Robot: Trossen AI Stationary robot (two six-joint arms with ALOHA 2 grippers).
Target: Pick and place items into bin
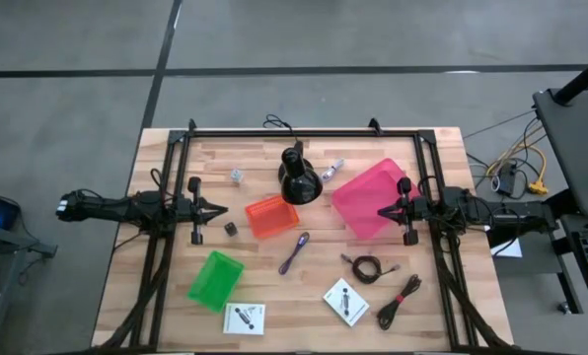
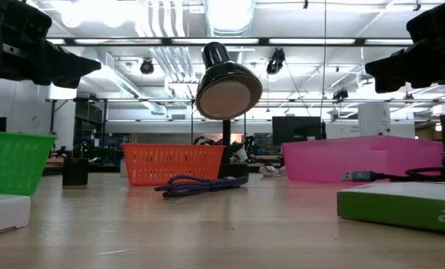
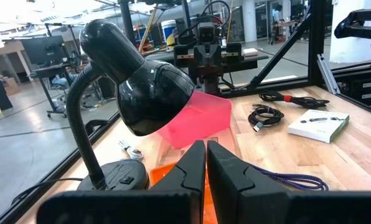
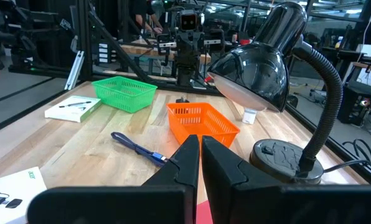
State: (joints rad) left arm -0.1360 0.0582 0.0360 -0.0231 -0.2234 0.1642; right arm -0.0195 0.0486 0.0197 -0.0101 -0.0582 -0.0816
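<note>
Nothing picked yet: left gripper (image 1: 221,208) at 9 o'clock and right gripper (image 1: 381,210) at 3 o'clock hovered closed and empty; next, open over purple cord (image 1: 295,252).

I see open tabletop (image 1: 304,291) between cards; lamp (image 1: 298,176) blocks centre-rear; orange basket (image 1: 271,216) and pink bin (image 1: 370,195) flank it.

Black desk lamp (image 1: 297,175) stands upright at back-centre of wood worktop (image 1: 176,276), shade tilted. Black frame rails (image 1: 304,132) round worktop edges.
</note>
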